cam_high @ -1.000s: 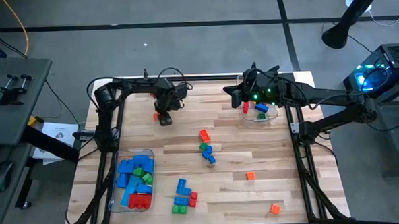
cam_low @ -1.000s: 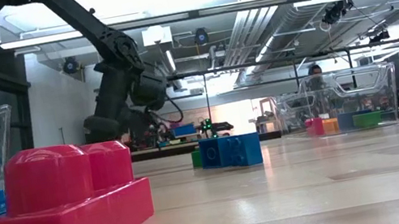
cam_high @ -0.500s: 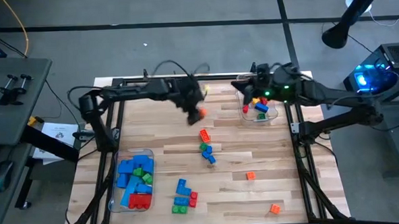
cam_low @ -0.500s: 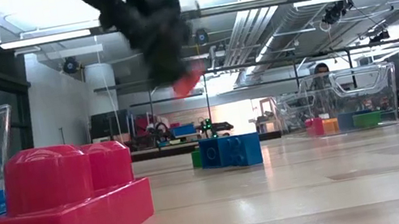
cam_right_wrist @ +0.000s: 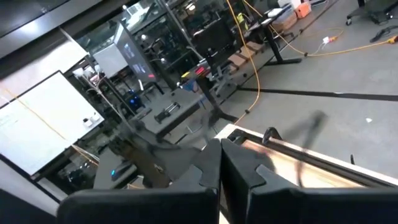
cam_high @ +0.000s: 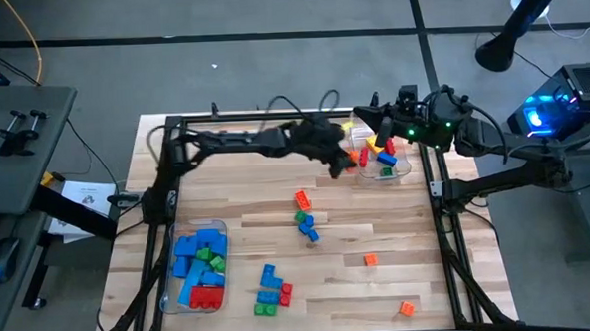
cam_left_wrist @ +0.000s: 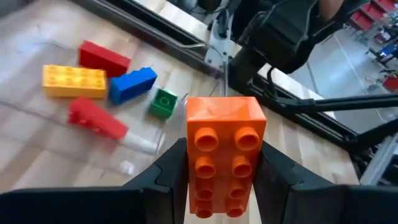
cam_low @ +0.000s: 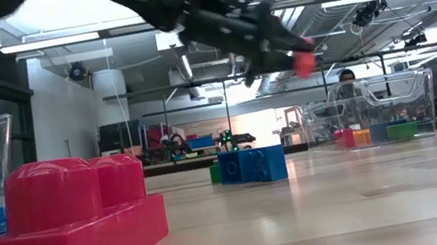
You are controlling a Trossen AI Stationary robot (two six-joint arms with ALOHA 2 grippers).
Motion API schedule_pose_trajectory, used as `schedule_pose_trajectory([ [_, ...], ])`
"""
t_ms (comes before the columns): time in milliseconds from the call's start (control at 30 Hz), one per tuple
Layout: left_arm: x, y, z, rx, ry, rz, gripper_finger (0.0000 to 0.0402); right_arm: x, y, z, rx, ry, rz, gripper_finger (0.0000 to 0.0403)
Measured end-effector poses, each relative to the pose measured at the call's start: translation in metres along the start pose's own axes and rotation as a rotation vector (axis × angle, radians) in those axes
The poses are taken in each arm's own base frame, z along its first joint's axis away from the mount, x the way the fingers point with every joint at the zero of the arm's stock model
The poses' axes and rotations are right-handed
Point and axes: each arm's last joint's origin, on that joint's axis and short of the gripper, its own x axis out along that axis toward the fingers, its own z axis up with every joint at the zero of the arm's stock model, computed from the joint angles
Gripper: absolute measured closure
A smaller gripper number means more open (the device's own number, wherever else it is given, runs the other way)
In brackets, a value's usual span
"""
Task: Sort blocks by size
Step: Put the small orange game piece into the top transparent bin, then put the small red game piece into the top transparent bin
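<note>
My left gripper [cam_high: 346, 164] is shut on an orange two-by-four studded block [cam_left_wrist: 224, 155], held in the air beside the clear tub [cam_high: 400, 168] at the far right; the low view shows the block [cam_low: 305, 62] high above the table. That tub holds red, blue, yellow and green blocks [cam_left_wrist: 132, 83]. My right gripper [cam_high: 366, 112] hovers shut and empty above the tub's far side, its fingers [cam_right_wrist: 219, 168] together. Loose blocks [cam_high: 304, 217] lie on the table's middle. My left gripper pinches the orange block by its two long sides [cam_left_wrist: 191, 177] between the two fingers [cam_left_wrist: 169, 171]. The fingers lie along the block and slant down toward the table's right. The block juts out past the fingertips, studs toward the wrist camera, lifted clear of the table.
A second clear tub [cam_high: 178, 290] at the near left holds large blue, red and green blocks. More loose blocks lie near the front [cam_high: 271, 289], and single orange ones at the near right [cam_high: 370, 260] [cam_high: 408, 307]. Black frame rails [cam_high: 444, 229] run along the table's sides.
My left gripper has lifted the orange block off the far left of the table and carried it up and toward the right, to the far-right tub, tipping from pointing down to a shallow downward slant. My right gripper has drawn back up and to the right.
</note>
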Motion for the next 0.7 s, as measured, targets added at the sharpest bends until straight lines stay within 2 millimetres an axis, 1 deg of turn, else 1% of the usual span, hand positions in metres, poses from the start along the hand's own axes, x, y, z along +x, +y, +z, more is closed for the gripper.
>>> schedule_pose_trajectory([
  [100,0.026,0.007,0.003,-0.039,-0.030,-0.012,0.0291,0.000,0.000,0.000,-0.002,-0.002,-0.002,0.0402],
  [167,0.036,0.011,0.009,-0.068,-0.065,-0.025,0.0291,0.000,0.000,0.000,-0.002,-0.004,-0.001,0.0402],
  [300,0.042,0.010,0.029,-0.068,-0.191,-0.047,0.0291,0.000,0.000,0.000,0.006,-0.005,0.000,0.0402],
  [367,0.045,0.012,0.031,-0.075,-0.230,-0.016,0.0284,0.000,0.000,0.000,0.009,-0.005,0.000,0.0402],
  [433,0.051,0.019,0.028,-0.072,-0.225,0.017,0.0245,0.000,0.000,0.001,0.010,-0.008,0.002,0.0402],
  [533,0.054,0.028,0.024,-0.017,-0.198,0.061,0.0166,0.000,0.000,0.001,0.010,-0.008,0.002,0.0402],
  [633,0.043,0.033,0.034,-0.009,-0.208,0.094,0.0101,0.000,0.000,0.001,0.004,-0.008,0.002,0.0402],
  [700,0.029,0.039,0.044,-0.020,-0.197,0.100,0.0073,0.000,0.000,0.001,0.000,-0.008,0.002,0.0402],
])
